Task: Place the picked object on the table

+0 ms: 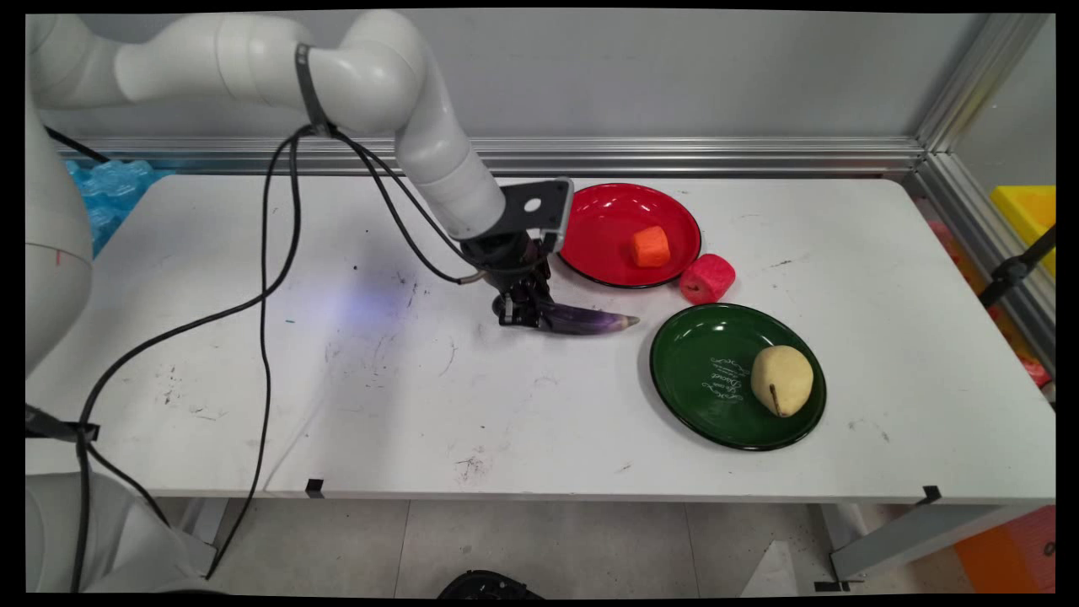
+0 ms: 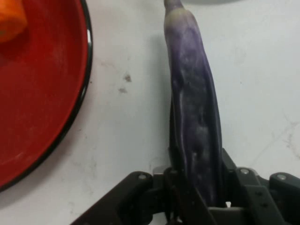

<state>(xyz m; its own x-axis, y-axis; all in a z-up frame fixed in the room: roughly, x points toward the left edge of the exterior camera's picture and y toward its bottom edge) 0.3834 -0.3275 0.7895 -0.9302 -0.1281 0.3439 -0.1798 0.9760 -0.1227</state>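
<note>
The gripper (image 1: 521, 314) is down at the table, its fingers (image 2: 176, 187) clamped on the thick end of a purple eggplant (image 1: 586, 320). The hand view shows this plainly — the eggplant (image 2: 194, 117) runs up from between the black fingers, squeezed on both sides, its pale narrow tip at the picture's top edge. The main view shows what the hand view cannot: the eggplant lies roughly level near the middle of the white table (image 1: 421, 396), its tip pointing toward the right edge.

Just beside the gripper, toward the far edge, sits a red plate (image 1: 607, 223) with an orange block (image 1: 651, 246) on it; the hand view catches only part of the plate and a corner of the block (image 2: 11, 18). A red-pink piece (image 1: 706, 278) lies on the table between the red plate and a green plate (image 1: 700, 371) — this one carries a yellowish pear (image 1: 781, 379).
</note>
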